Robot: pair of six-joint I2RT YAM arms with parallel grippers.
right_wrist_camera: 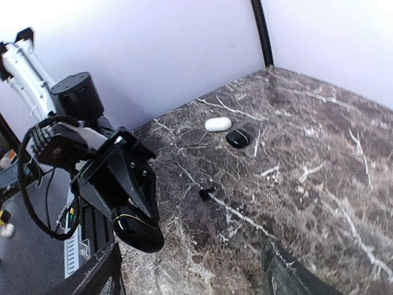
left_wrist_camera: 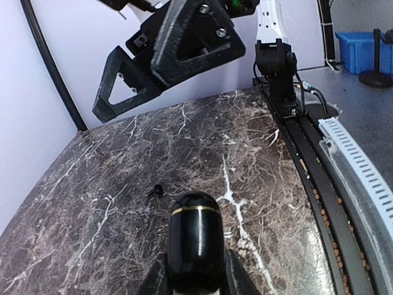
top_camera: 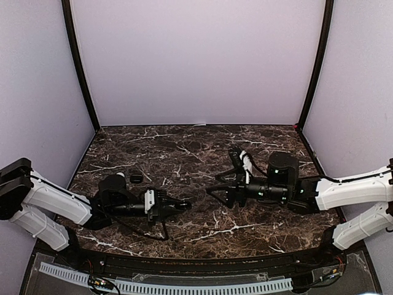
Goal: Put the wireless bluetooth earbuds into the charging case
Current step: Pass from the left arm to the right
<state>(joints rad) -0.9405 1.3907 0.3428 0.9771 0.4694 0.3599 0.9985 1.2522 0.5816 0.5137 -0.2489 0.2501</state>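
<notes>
We are looking at a dark marble table (top_camera: 184, 147) with pale veins, walled in by plain light panels.

At the far left, the left arm (top_camera: 55, 203) is reaching in low over the table from the near left corner. Just beyond its wrist, toward the far left of the table, a small white oval piece (top_camera: 120, 175) and a small black round piece (top_camera: 136, 178) are lying side by side; we cannot tell what they are.

Moving right, the left gripper (top_camera: 177, 204) is pointing toward the middle of the table. Its fingers (left_wrist_camera: 236, 279) are pressing in nearly closed on a glossy black case (left_wrist_camera: 195, 239) with a thin gold band around it. The case is sticking out past the fingertips, and we are seeing it closed, with no bud in it.

Just past the tip of the case, one tiny black earbud (left_wrist_camera: 156, 190) is lying on the bare marble between the two grippers, touching neither. The right wrist view is showing the same earbud (right_wrist_camera: 206, 193) a little beyond the held case.

Further right, the right gripper (top_camera: 215, 192) is facing the left one across a short gap. Its fingers (right_wrist_camera: 101, 270) are standing wide apart and holding nothing. Behind it, the right arm (top_camera: 350, 190) is stretching back to the near right corner.
</notes>
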